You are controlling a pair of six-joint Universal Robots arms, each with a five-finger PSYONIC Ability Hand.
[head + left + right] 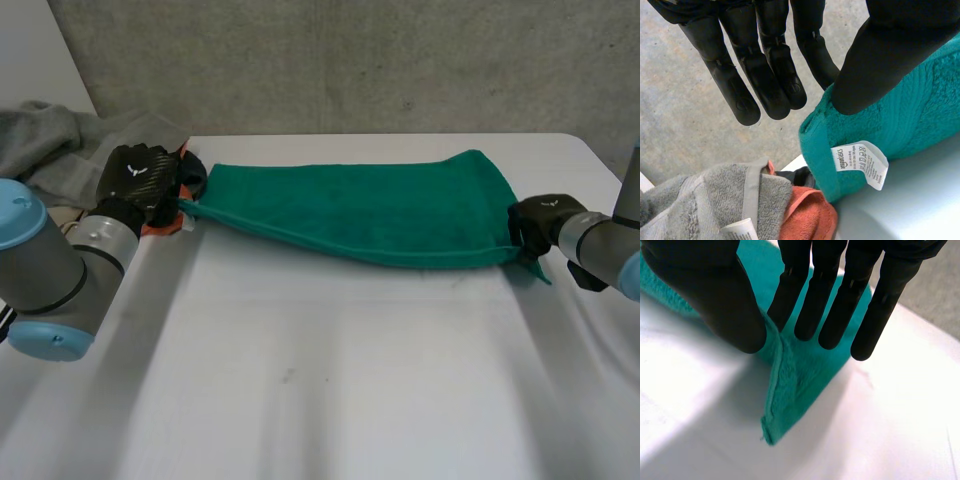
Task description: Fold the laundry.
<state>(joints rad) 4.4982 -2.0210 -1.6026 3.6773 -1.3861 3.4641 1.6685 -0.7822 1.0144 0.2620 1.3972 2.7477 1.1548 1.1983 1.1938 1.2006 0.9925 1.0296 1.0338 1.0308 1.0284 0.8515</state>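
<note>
Across the far half of the white table (320,390), one green towel (370,210) hangs stretched between the two hands, sagging along its near edge. The left hand (140,180) pinches its left end between the thumb and straight fingers. The right hand (540,222) pinches the right end the same way, and a corner of the towel trails below its fingertips. At the far left lie one grey towel (705,200) and one orange cloth (807,220), heaped together just beside the left hand. There are two labels. The white label (860,162) on the green towel reads "amazonbasics", with finer print too small to read. The second label (737,231), on the grey towel, cannot be read.
</note>
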